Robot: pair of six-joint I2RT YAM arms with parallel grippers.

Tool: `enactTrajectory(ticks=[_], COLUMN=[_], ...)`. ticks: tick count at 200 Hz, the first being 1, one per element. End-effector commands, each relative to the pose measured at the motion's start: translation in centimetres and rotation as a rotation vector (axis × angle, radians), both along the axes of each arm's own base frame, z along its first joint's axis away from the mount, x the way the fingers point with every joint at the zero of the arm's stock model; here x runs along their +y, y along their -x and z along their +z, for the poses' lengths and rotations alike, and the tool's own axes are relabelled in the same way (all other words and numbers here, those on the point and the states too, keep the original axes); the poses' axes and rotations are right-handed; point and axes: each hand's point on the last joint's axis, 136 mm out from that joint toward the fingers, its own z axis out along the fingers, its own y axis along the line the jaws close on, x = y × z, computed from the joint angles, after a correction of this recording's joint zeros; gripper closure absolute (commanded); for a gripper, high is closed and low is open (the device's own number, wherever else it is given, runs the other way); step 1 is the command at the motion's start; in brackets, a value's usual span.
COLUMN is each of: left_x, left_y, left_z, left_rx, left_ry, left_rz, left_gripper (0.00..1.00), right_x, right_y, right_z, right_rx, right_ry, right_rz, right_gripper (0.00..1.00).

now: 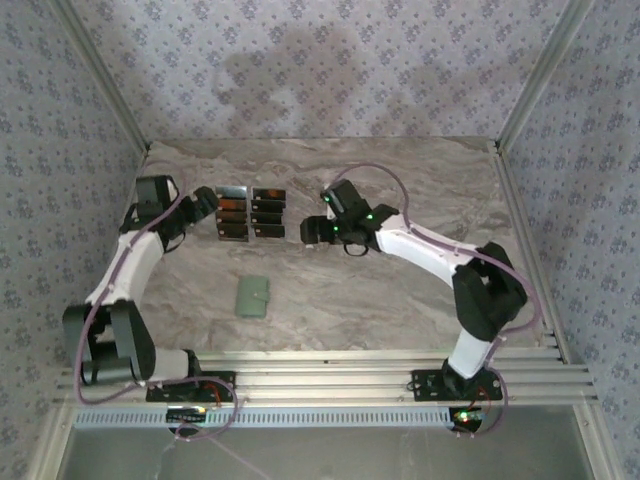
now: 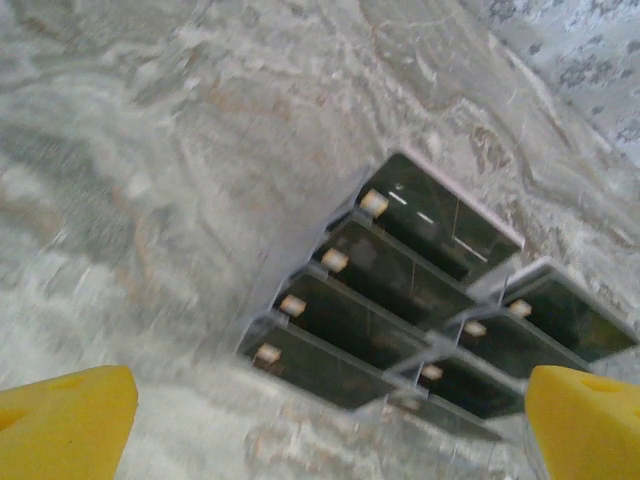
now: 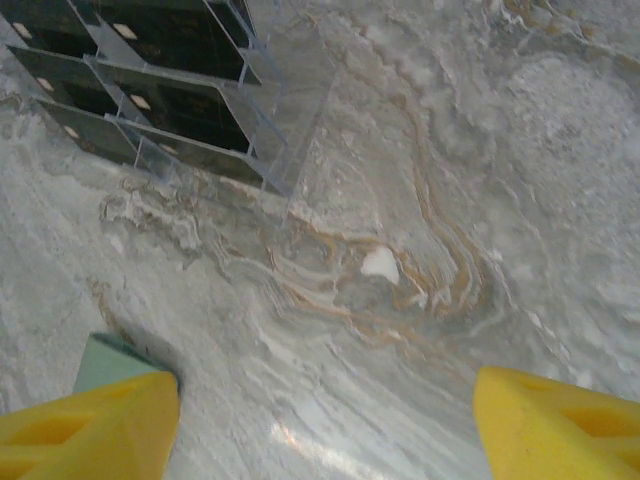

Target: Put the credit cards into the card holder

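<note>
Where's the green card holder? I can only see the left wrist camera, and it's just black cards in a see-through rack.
Observer: The card holder lies flat on the table, closer to the arm bases than the rack is.
Operator: Is the other arm near it?
Observer: The right gripper hovers up by the rack's right side, not over the card holder.
Operator: Is it holding anything?
Observer: No. Its yellow fingers stand apart, with only bare table between them.
</note>
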Motion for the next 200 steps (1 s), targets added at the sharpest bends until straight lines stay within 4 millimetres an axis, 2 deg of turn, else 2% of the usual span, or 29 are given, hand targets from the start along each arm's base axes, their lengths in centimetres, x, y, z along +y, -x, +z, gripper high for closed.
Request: enactTrajectory(ticks=[1, 35, 73, 128, 138, 140, 147, 200], left_x=[-0.6, -1.3, -1.8, -2.0, -2.2, -2.2, -2.3, -4.8], left_y=[-3.2, -6.2, -8.0, -8.9, -8.9, -8.9, -8.9, -8.9], left_z=[1.8, 0.7, -0.6, -3.7, -4.1, -4.3, -4.6, -6.2], left_rx=[-0.106, -0.177, -0.227, -0.201, -0.194, -0.191, -0.187, -0.171], left_ry=[0.04, 0.094, 0.13, 0.171, 0.178, 0.18, 0.181, 0.197], left_rz=[-0.058, -0.115, -0.142, -0.137, -0.14, -0.14, -0.141, -0.184], left_gripper=[0.0, 0.0, 0.0, 0.0, 0.0, 0.0, 0.0, 0.0], right_x=[0.4, 0.6, -1.2, -5.6, -6.3, -6.7, -7.3, -11.1], right_y=[-1.0, -1.3, -1.1, -0.8, -1.2, -0.6, -0.5, -0.3], right_z=[-0.4, -1.6, -2.5, -2.6, -1.8, -2.7, -2.8, -2.5], right_rx=[0.01, 0.032, 0.054, 0.06, 0.045, 0.064, 0.067, 0.07], right_ry=[0.039, 0.057, 0.066, 0.049, 0.037, 0.048, 0.049, 0.042], right_rz=[-0.016, -0.004, -0.024, -0.098, -0.113, -0.116, -0.125, -0.186], right_gripper=[0.2, 0.2, 0.2, 0.19, 0.2, 0.19, 0.19, 0.19])
